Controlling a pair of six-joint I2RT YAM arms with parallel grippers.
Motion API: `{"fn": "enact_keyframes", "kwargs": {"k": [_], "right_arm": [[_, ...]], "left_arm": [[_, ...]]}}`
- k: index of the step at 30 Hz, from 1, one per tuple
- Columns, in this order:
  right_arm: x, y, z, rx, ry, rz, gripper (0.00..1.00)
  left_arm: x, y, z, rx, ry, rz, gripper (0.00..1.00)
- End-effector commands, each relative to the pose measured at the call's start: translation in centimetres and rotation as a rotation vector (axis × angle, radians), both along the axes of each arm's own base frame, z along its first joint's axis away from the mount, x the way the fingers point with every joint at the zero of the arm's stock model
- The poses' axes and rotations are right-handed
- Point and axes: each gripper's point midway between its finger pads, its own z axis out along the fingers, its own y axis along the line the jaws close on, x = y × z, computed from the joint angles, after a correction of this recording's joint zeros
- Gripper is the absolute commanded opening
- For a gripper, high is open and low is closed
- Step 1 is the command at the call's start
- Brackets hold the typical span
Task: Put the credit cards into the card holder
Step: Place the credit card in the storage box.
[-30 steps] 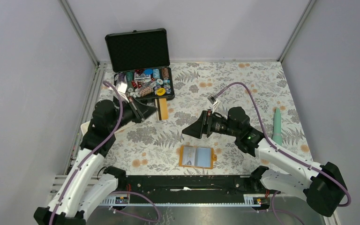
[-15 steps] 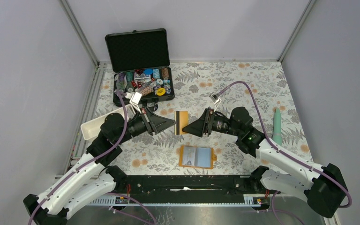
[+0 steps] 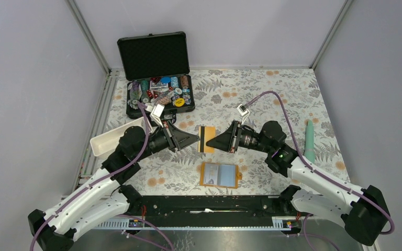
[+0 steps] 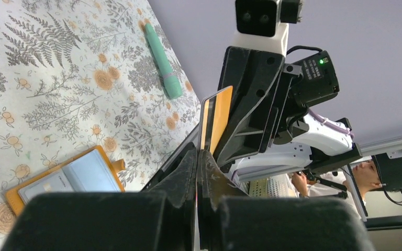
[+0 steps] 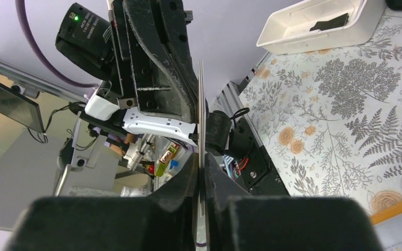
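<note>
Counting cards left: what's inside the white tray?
One flat black card lies in the white tray, per right wrist view. Overhead, the left arm covers part of it.

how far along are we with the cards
Done: the wallet lies open, one card sleeved. In hand: one card is pinched mid-air between the left hand and right hand. Left: sleeve it, then fetch what looks like the black card lying in the tray.
</note>
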Motion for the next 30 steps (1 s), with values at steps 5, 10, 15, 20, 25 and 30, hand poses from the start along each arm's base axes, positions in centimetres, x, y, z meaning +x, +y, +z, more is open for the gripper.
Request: {"fn": "enact_keyframes", "kwargs": {"k": [5, 10, 15, 20, 25, 30], "right_arm": [[-1.0, -0.8, 2.4, 0.066, -0.064, 0.013, 0.0], [-2.1, -1.3, 2.9, 0.08, -0.083, 0.038, 0.0], [-3.9, -1.7, 4.0, 0.12, -0.115, 0.116, 0.0], [-5.2, -2.1, 5.1, 0.158, -0.143, 0.167, 0.0], [-5.5, -2.0, 5.5, 0.162, -0.149, 0.189, 0.0], [-5.5, -2.0, 5.4, 0.165, -0.144, 0.195, 0.0]], "left_arm": [[-1.1, -0.1, 1.7, -0.05, -0.062, -0.044, 0.33], [-2.2, 0.2, 1.4, -0.03, -0.1, -0.085, 0.53], [-4.5, 0.0, 0.6, -0.002, -0.133, -0.215, 0.51], [-5.8, -0.2, 0.4, 0.011, -0.149, -0.28, 0.42], [-7.2, -1.5, 0.2, 0.036, -0.169, -0.349, 0.4], [-7.8, -2.0, 0.7, 0.022, -0.202, -0.367, 0.35]]}}
